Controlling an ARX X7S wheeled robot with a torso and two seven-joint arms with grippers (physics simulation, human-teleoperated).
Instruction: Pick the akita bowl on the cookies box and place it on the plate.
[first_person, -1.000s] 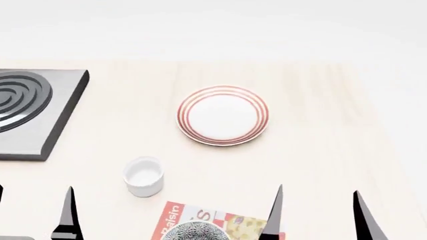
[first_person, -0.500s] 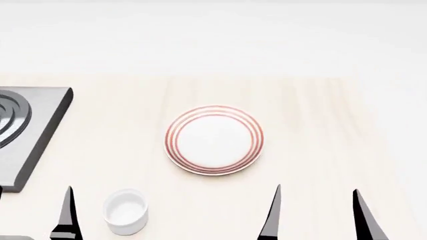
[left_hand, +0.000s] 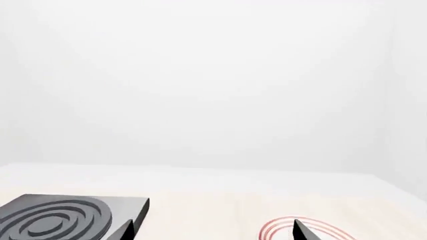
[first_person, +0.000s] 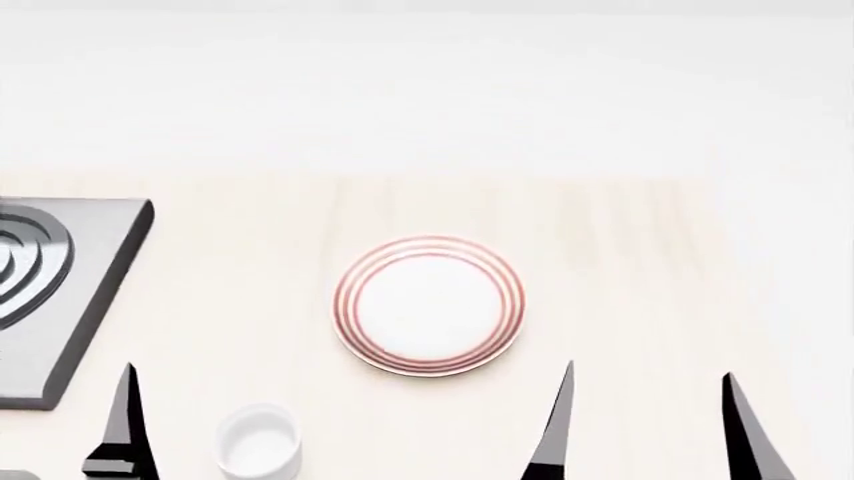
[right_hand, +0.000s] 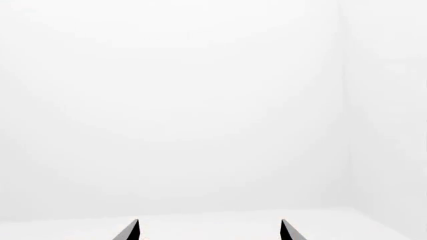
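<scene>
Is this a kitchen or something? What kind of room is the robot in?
Probably a pretend kitchen counter in a computer simulation. There is a grey stove burner with coil rings, a white plate with red rings, and a little white ramekin, all on a pale wooden table. Plain white walls surround it.

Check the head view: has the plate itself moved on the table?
No. The plate keeps its spacing from the stove and ramekin; the view shifted.

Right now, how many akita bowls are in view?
0. Only the plate, a white ramekin and a stove burner show; any bowl may lie below the head view's edge.
</scene>
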